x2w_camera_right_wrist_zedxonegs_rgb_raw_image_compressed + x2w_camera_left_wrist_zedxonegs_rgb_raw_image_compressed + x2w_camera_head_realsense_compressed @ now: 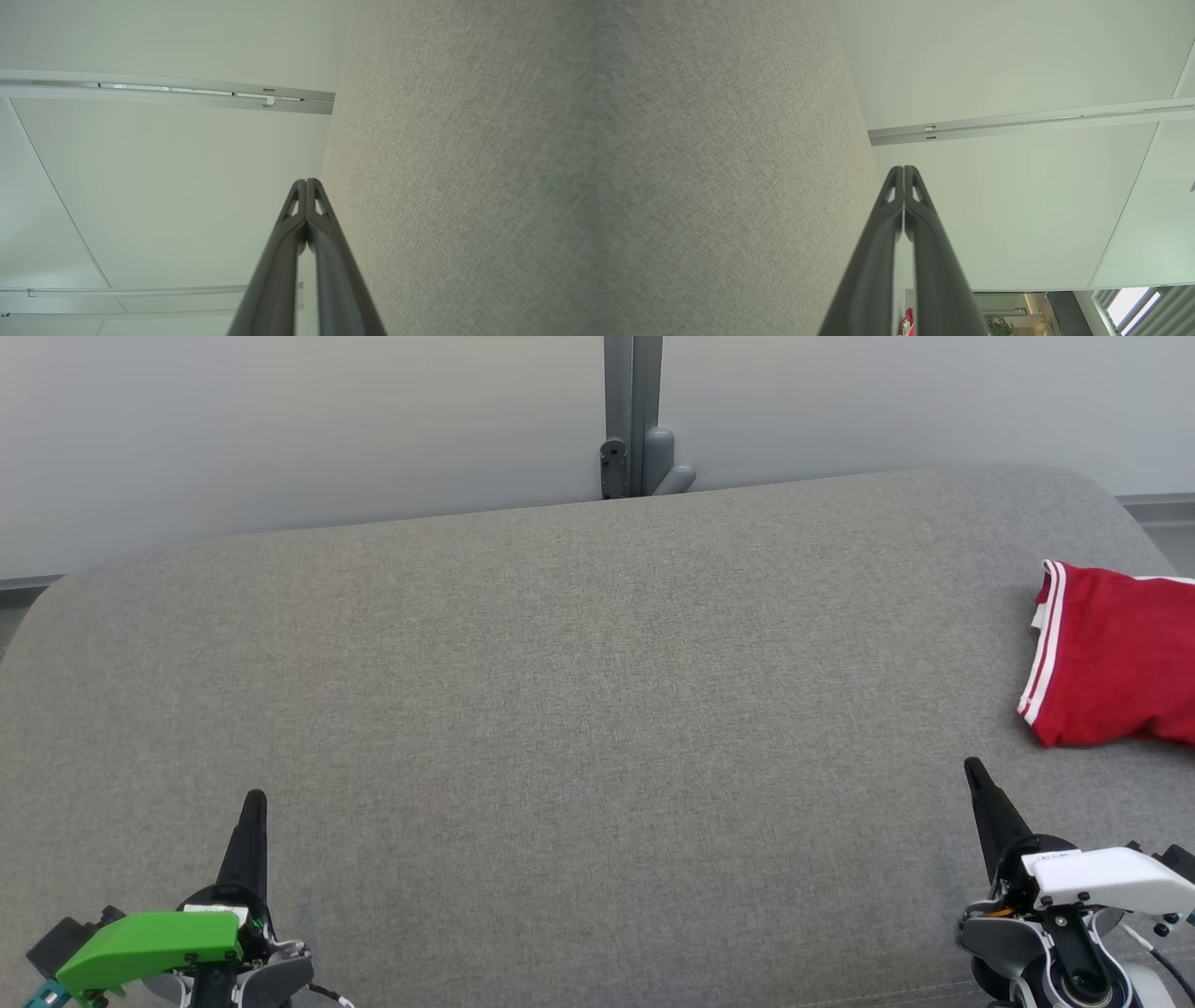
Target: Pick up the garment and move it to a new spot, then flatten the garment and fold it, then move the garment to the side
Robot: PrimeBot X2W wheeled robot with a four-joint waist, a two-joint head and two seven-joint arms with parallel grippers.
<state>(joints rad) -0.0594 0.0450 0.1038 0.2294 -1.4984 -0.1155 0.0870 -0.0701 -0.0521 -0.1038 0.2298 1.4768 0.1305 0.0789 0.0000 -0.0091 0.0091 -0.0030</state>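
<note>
The garment [1116, 658] is red with white stripes along its edge. It lies folded on the grey cushioned surface [579, 709] at the far right, cut off by the picture's edge. My right gripper [976, 770] stands shut at the lower right, just below and left of the garment, apart from it. At the lower left my left gripper [254, 798] is shut too, holding nothing. Each wrist view shows its own gripper, left [903, 169] and right [306, 182], with the tips pressed together beside the grey fabric.
A pale wall runs behind the cushion, with a grey post and bracket [635, 439] at the back middle. The cushion's far edge curves down at both back corners. A strip of floor trim [1158, 504] shows at the right.
</note>
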